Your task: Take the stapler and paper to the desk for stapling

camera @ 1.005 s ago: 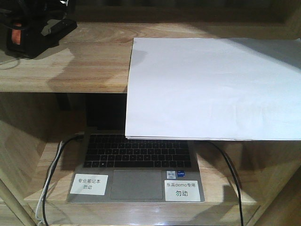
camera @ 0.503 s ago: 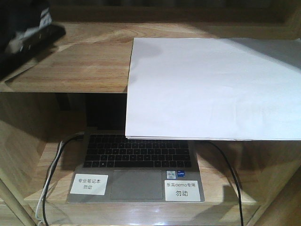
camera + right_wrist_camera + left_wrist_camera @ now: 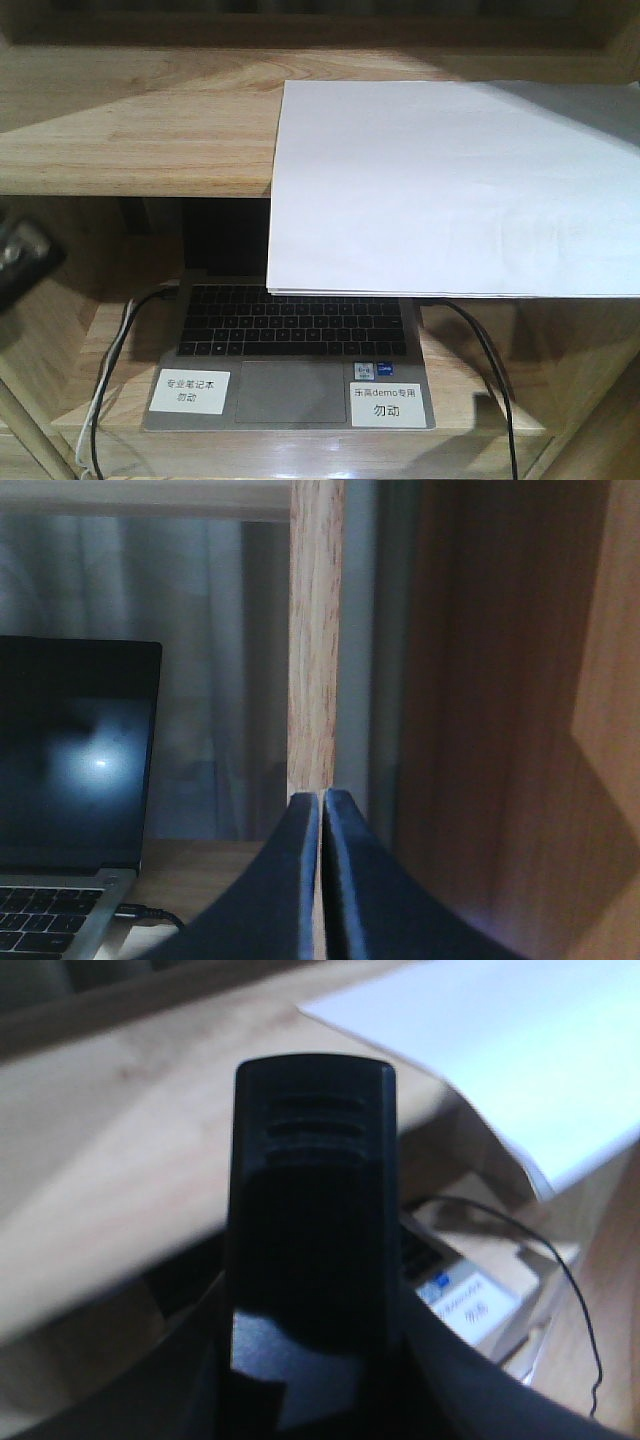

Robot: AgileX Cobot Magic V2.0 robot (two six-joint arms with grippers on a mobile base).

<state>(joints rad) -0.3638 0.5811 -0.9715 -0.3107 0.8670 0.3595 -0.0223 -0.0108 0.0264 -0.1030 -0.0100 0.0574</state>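
The stapler point(image 3: 310, 1190) is pinched by the left hand point(image 3: 310, 1380), left of the paper point(image 3: 450, 190), and the right hand point(image 3: 322, 802) is seen pressed together.

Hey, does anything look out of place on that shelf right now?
Yes. The paper sticks out well past the front edge of the wooden shelf. Its front part hangs unsupported above the open laptop on the level below. Nothing looks spilled or damaged.
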